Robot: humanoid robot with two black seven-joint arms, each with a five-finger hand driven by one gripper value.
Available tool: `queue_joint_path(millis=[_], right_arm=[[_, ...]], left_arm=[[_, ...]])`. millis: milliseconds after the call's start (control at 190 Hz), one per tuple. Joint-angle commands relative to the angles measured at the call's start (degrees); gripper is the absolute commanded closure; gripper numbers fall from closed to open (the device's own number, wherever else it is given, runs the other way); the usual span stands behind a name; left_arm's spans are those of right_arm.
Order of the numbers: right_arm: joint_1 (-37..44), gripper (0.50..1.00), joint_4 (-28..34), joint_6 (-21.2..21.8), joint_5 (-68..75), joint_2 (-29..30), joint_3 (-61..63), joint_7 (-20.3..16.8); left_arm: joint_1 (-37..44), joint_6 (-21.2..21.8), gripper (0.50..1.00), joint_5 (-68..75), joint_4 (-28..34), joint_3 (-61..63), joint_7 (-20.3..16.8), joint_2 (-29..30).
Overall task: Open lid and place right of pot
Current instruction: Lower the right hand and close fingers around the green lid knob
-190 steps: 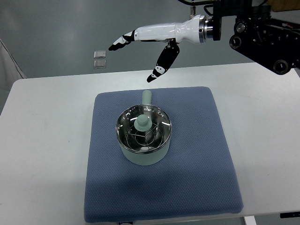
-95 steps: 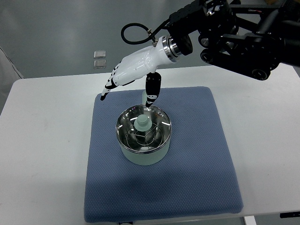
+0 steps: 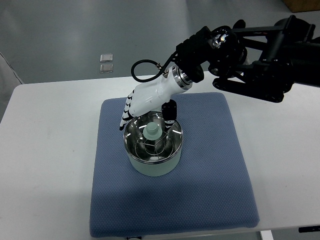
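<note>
A pale green pot stands in the middle of a blue mat. Its glass lid with a steel rim sits on it, a pale green knob in the centre. My right hand, white with black fingertips, reaches down from the upper right and hovers at the lid's far edge. The fingers are spread to the left of the knob, the thumb hangs just to its right, and nothing is held. The pot's handle is hidden behind the hand.
The mat lies on a white table. The right arm's black links hang over the table's far right. Two small square tiles lie on the grey floor beyond the far edge.
The right hand has come down and toward me, from high above the table's far edge to just over the lid. The pot and lid have not moved.
</note>
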Motion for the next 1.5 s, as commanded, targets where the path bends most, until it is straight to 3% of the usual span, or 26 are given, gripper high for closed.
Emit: queue_joint_path(millis=[0, 247, 621, 952, 1126, 1194, 1494], right_arm=[[0.0, 0.589, -0.1, -2.1, -0.7, -0.6, -2.1, 0.1], [-0.8, 0.603, -1.3, -5.1, -1.6, -0.7, -3.8, 0.0], [-1.9, 0.685, -1.6, -6.2, -1.3, -2.1, -4.3, 1.0], [-3.2, 0.689, -1.6, -7.2, -1.0, -2.9, -4.3, 1.8], [-3.7, 0.705, -1.7, -8.1, -1.2, -2.9, -4.3, 1.8], [-3.7, 0.736, -1.7, -8.5, -1.2, -3.3, -4.2, 1.8], [-3.7, 0.734, -1.7, -8.5, -0.6, -3.4, -4.0, 1.8]], left_arm=[[0.0, 0.0, 0.500, 0.0, 0.0, 0.0, 0.0, 0.0], [0.0, 0.0, 0.500, 0.0, 0.0, 0.0, 0.0, 0.0], [0.0, 0.0, 0.500, 0.0, 0.0, 0.0, 0.0, 0.0], [0.0, 0.0, 0.500, 0.0, 0.0, 0.0, 0.0, 0.0], [0.0, 0.0, 0.500, 0.0, 0.0, 0.0, 0.0, 0.0], [0.0, 0.0, 0.500, 0.0, 0.0, 0.0, 0.0, 0.0], [0.0, 0.0, 0.500, 0.0, 0.0, 0.0, 0.0, 0.0]])
